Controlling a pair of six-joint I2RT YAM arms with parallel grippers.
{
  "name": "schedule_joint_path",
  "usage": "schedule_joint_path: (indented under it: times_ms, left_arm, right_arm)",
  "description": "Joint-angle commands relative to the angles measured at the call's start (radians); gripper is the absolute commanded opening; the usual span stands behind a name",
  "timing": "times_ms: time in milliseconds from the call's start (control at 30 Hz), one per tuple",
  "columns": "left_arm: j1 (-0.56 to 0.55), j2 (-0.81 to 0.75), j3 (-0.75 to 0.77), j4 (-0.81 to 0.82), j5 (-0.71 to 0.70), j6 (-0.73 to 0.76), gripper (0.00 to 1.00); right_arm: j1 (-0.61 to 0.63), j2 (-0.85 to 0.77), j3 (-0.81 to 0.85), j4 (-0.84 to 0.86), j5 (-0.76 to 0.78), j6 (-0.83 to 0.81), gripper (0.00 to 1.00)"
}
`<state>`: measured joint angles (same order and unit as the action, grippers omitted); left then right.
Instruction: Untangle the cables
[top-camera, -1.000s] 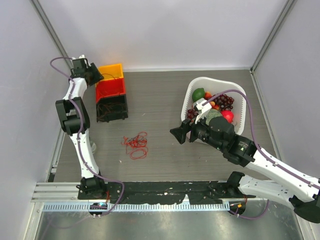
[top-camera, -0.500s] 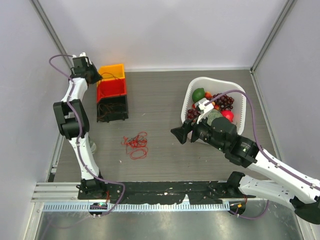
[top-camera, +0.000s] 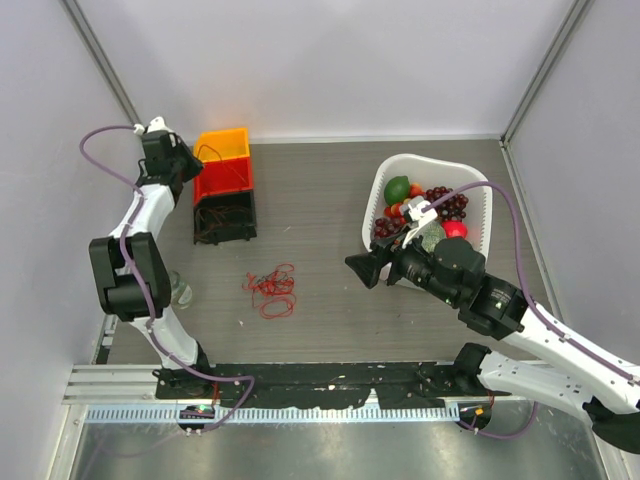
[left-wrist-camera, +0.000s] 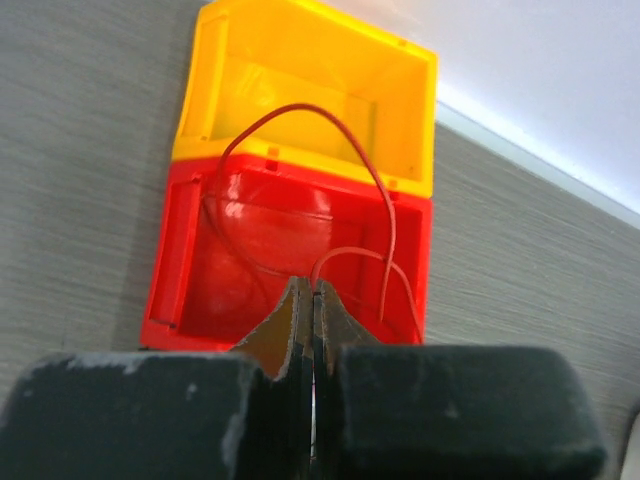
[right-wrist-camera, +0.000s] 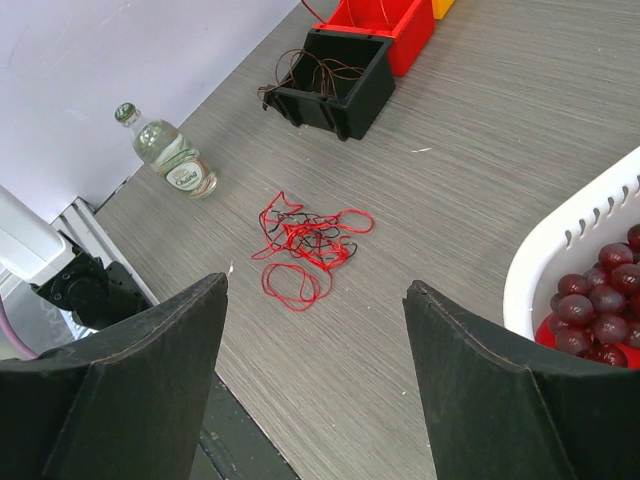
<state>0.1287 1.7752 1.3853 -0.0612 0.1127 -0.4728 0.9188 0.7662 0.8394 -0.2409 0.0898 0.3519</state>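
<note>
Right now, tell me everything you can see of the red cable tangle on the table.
The cables are a small, loose tangle of very thin red wires with a few darker strands. One oval red loop sticks out on the side nearer the arm bases. It lies flat on the grey table, apart from the black bin, the bottle and the white basket; only the table touches it.

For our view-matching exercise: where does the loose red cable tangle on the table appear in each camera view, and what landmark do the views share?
Top external: red tangle left of centre, nearer the arms than the black bin.
Left wrist: not in it; just a single red wire.
Right wrist: centre of picture.
Shared landmark: the red bin, in all three.
</note>
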Motion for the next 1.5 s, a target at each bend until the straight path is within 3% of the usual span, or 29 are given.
schedule_joint_path:
  times_ms: [0, 233, 467, 700, 900, 1133, 1467]
  left_arm:
    - [-0.026, -0.048, -0.072, 0.051, -0.093, -0.02, 0.0]
    - [-0.05, 0.067, -0.014, 0.024, -0.093, -0.043, 0.0]
    - [-0.067, 0.256, 0.196, -0.126, -0.16, -0.027, 0.0]
    - [-0.08, 0.384, 0.297, -0.187, -0.173, -0.01, 0.0]
    - [-0.083, 0.371, 0.333, -0.219, -0.183, 0.002, 0.01]
    - [-0.083, 0.248, 0.33, -0.267, -0.18, 0.006, 0.47]
    - [-0.064, 0.035, 0.21, -0.258, -0.154, -0.024, 0.64]
  right_arm:
    - [-0.003, -0.013, 0.0, 0.038, -0.01, 0.018, 0.76]
    - [-0.003, -0.001, 0.004, 0.041, -0.015, 0.01, 0.77]
    - [-0.003, 0.005, 0.004, 0.037, -0.004, 0.006, 0.76]
    - [-0.005, 0.021, 0.009, 0.037, 0.001, -0.005, 0.76]
    - [-0.005, 0.024, 0.01, 0.037, -0.001, -0.004, 0.76]
    - [-0.005, 0.025, 0.01, 0.041, -0.013, 0.01, 0.76]
    - [-0.003, 0.028, 0.012, 0.022, -0.013, 0.025, 0.76]
